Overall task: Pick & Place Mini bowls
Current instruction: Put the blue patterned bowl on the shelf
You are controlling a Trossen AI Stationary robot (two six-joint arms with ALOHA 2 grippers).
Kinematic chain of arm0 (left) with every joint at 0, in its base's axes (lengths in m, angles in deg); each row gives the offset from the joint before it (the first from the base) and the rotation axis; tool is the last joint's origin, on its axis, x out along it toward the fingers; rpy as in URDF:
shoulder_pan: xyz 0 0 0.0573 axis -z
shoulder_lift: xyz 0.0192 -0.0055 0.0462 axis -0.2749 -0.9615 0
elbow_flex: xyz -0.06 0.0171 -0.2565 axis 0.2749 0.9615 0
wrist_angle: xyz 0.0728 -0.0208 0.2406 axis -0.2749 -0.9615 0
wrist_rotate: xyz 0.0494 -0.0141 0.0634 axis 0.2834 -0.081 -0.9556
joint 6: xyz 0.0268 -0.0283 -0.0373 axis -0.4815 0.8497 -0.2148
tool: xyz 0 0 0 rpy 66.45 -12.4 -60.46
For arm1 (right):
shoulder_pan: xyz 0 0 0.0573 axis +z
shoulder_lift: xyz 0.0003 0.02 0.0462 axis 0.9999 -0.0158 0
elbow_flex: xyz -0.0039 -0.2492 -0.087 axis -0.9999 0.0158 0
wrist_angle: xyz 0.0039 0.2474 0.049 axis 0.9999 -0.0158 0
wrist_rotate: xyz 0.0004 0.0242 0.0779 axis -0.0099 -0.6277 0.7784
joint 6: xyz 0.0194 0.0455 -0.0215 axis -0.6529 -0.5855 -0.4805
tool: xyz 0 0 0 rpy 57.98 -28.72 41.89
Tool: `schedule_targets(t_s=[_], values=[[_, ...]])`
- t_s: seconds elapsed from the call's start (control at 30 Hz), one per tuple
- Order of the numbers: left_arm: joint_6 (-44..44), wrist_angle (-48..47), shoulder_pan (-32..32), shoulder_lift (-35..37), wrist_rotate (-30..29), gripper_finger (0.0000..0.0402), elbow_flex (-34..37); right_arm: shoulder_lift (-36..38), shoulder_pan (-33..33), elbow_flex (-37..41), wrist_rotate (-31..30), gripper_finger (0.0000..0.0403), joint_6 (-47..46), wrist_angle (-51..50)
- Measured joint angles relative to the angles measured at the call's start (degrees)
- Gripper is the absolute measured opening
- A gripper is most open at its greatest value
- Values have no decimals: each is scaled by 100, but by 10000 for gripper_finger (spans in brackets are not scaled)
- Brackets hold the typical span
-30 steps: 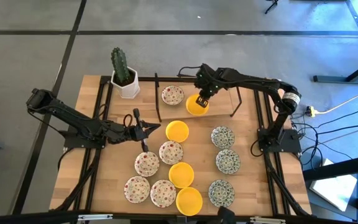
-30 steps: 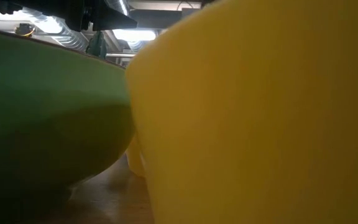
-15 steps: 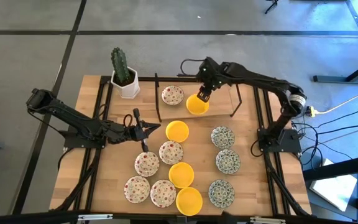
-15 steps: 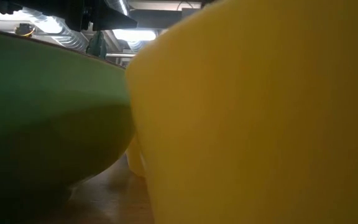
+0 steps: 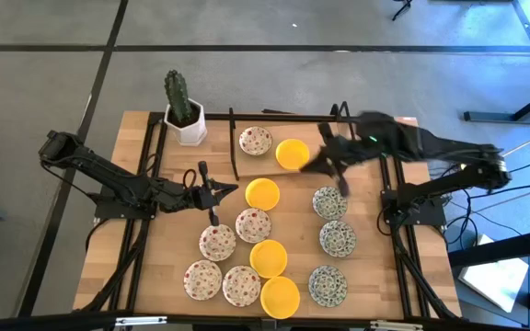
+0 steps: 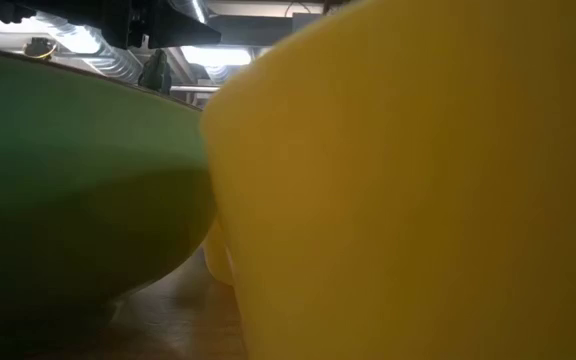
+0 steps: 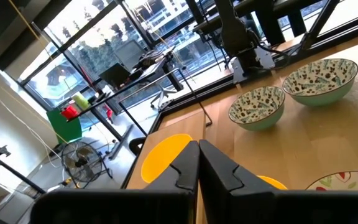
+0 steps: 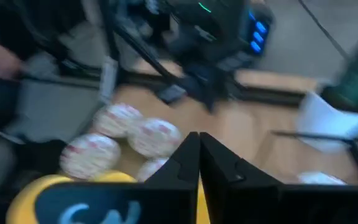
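Several mini bowls rest on their bases on the wooden table (image 5: 375,303). A yellow bowl (image 5: 291,154) sits at the back beside a red-speckled one (image 5: 255,141). Three more yellow bowls, one of them (image 5: 262,194) at mid-table, stand among several red-speckled bowls (image 5: 217,242) and three green-patterned ones (image 5: 329,201). My right gripper (image 5: 325,165), blurred, hangs shut above the table to the right of the back yellow bowl, touching nothing; its fingers (image 8: 197,155) meet. My left gripper (image 5: 224,191) is shut and level, left of the mid-table yellow bowl (image 7: 163,155).
A cactus in a white pot (image 5: 185,119) stands at the back left. Thin black rods (image 5: 235,152) frame the back bowls. In the low view a yellow bowl (image 6: 418,180) and a green bowl (image 6: 68,180) fill the picture. The table's right strip is bare wood.
My right gripper has let go of the yellow bowl at the back, risen and swung fast toward the table's right and near side. The bowl stays where it was, on the table beside the red-speckled one.
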Motion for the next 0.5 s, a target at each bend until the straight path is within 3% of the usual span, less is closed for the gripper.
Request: schedule_targets(t_s=[0.13,0.4,0.5], values=[[-2,-2,0,0,-1,7,0,968,465,1098,15,5,-247,712],[-197,165,0,0,-1,2,0,2597,1010,4310,-466,6,-754,2655],[-205,162,0,0,-1,5,0,2912,1005,5329,6,3,-574,3969]])
